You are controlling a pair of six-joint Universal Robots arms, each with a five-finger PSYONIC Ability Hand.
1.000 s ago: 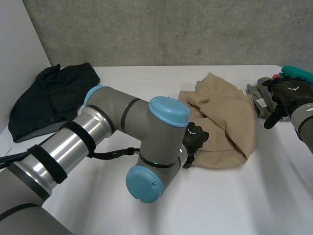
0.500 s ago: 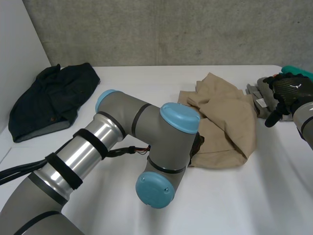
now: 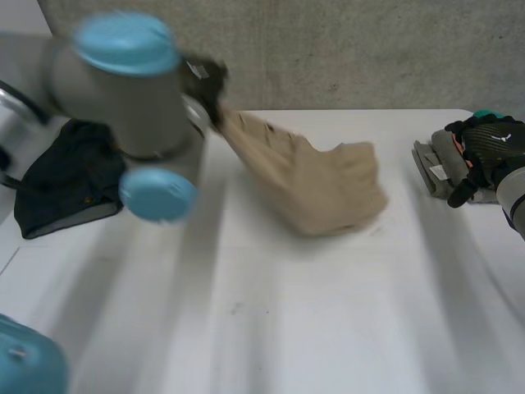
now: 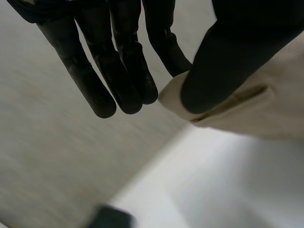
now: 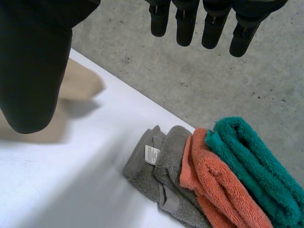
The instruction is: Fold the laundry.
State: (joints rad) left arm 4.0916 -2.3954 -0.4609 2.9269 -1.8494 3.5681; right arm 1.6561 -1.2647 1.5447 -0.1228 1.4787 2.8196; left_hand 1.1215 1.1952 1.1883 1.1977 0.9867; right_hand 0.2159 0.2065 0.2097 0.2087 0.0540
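A table (image 3: 271, 328) stands before a wall (image 3: 344, 49). At the table's far left lies a heaped garment (image 3: 61, 176). The left arm (image 3: 123, 82) rises above that side, and the left hand (image 3: 205, 75), up near the wall, pinches one end of a second garment (image 3: 320, 185) between thumb and fingers. This cloth slopes down and rightward from the hand to the middle of the table, where its lower end rests. Well apart, at the table's right edge, folded towels (image 3: 433, 168) lie side by side in a row. The right hand (image 3: 484, 148) hangs just above them, fingers straight.
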